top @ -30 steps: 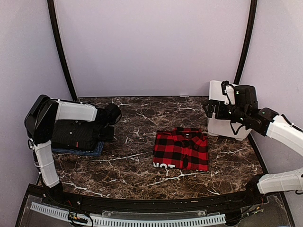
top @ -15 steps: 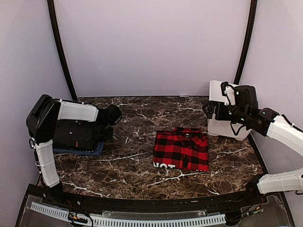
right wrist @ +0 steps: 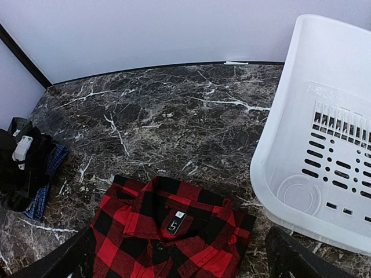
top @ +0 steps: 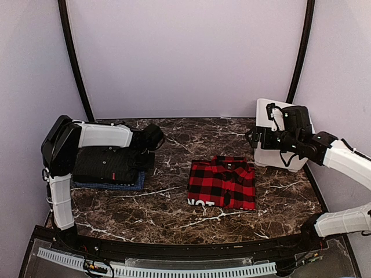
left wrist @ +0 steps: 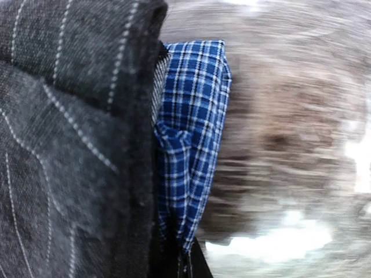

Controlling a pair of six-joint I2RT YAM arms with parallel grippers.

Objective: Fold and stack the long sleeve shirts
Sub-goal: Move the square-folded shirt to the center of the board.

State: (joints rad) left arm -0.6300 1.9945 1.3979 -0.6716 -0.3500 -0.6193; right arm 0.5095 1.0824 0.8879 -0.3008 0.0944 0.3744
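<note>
Bench [top: 168, 202]: glossy marble-look slab, dark, white-veined. Basket [right wrist: 290, 116]: smooth white plastic. Checked shirt [top: 223, 182], black shirt [top: 104, 165], blue shirt [left wrist: 191, 133]: matt woven cloth.

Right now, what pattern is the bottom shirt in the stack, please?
The bottom shirt: blue-white check; left wrist view.

Dark marble bench [top: 168, 202], white veins running all through it. Right of centre lies the red-and-black checked shirt [top: 222, 182], folded flat, collar toward the back wall, white letters at its near edge. Over on the left, a blue shirt [top: 138, 183] lies on the stone, only its checked edge showing from under the black shirt [top: 104, 165]. Far right, close beside the red-and-black shirt, the white basket [right wrist: 290, 133] rests on the marble by the wall.
</note>
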